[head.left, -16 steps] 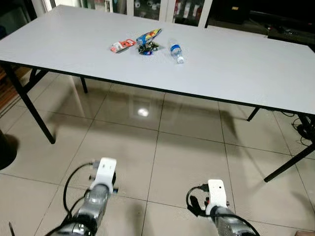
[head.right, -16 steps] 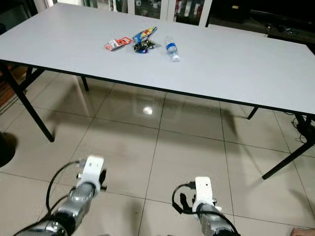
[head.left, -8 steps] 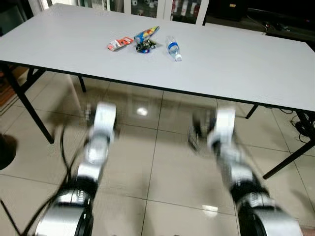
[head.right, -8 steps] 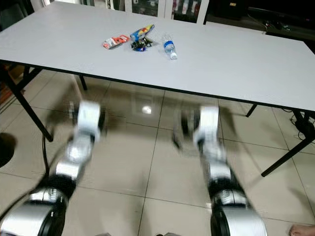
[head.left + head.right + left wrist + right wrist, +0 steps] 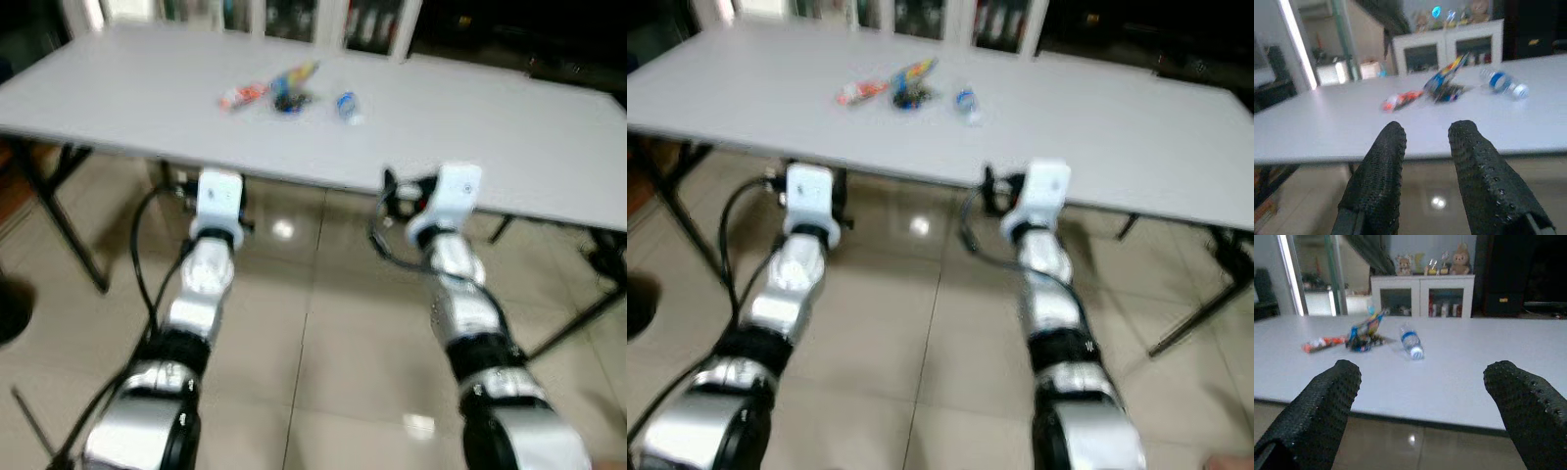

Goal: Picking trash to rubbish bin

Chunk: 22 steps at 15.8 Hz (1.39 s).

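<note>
Trash lies in a small group on the far half of the grey table [image 5: 509,147]: a red wrapper [image 5: 243,95], a colourful wrapper [image 5: 296,74] over a small dark piece [image 5: 290,102], and a clear plastic bottle [image 5: 348,105] with a blue label. Both silver arms are raised toward the table's near edge, well short of the trash. In the left wrist view my left gripper [image 5: 1427,128] is open by a narrow gap and holds nothing. My right gripper [image 5: 1423,368] is wide open and holds nothing, with the bottle [image 5: 1410,342] beyond it.
Black table legs stand at the left [image 5: 59,211] and right [image 5: 578,318] on the glossy tiled floor. White glass-door cabinets [image 5: 1422,296] line the wall behind the table. A dark round object [image 5: 12,308] sits on the floor at far left.
Both arms have swung up from low over the floor to the height of the table's near edge. The trash has not moved on the table.
</note>
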Motion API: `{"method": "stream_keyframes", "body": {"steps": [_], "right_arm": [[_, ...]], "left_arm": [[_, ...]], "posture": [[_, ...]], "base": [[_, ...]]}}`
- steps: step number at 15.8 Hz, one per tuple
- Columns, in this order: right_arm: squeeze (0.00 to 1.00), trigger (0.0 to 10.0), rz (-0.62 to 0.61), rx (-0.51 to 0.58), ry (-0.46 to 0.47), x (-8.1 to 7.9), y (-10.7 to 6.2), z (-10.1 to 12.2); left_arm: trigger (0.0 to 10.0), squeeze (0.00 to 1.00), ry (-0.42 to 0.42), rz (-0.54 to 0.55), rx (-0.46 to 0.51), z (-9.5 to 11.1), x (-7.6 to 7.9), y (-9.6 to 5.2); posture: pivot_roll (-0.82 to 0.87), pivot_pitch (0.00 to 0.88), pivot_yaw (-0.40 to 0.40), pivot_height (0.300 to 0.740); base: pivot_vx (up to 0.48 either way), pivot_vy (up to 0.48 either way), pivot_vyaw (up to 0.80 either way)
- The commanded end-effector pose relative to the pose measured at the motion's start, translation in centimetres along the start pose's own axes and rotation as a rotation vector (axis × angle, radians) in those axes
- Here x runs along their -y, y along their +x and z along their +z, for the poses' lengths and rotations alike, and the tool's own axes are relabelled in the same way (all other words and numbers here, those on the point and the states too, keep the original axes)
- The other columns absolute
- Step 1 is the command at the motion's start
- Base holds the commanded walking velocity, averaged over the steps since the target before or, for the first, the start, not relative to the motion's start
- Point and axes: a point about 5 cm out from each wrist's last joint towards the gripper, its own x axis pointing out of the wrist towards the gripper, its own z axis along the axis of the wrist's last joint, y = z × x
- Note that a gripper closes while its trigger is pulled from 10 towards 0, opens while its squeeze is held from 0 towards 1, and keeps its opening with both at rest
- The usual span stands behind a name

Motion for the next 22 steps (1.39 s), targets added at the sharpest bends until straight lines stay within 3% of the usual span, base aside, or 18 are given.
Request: {"method": "stream_keyframes", "body": {"steps": [1, 10, 22], "right_arm": [[0.00, 10.0, -0.033, -0.006, 0.007, 1.1, -0.1, 0.2], [0.00, 10.0, -0.012, -0.015, 0.010, -0.1, -0.4, -0.1], [0.00, 10.0, 0.001, -0.034, -0.003, -0.2, -0.5, -0.2]], "left_arm": [[10.0, 0.00, -0.011, -0.021, 0.035, 1.3, 1.0, 0.5], [10.0, 0.00, -0.001, -0.033, 0.041, 1.4, 0.8, 0.2], [10.0, 0.00, 0.004, -0.054, 0.044, 2.0, 1.3, 0.4]], "posture": [[-0.07, 0.000, -0.113, 0.740], [-0.05, 0.000, -0.102, 0.740], [-0.06, 0.000, -0.104, 0.740]], "base": [[0.446, 0.000, -0.80], [0.460, 0.000, -0.08], [0.461, 0.000, 0.00]]}}
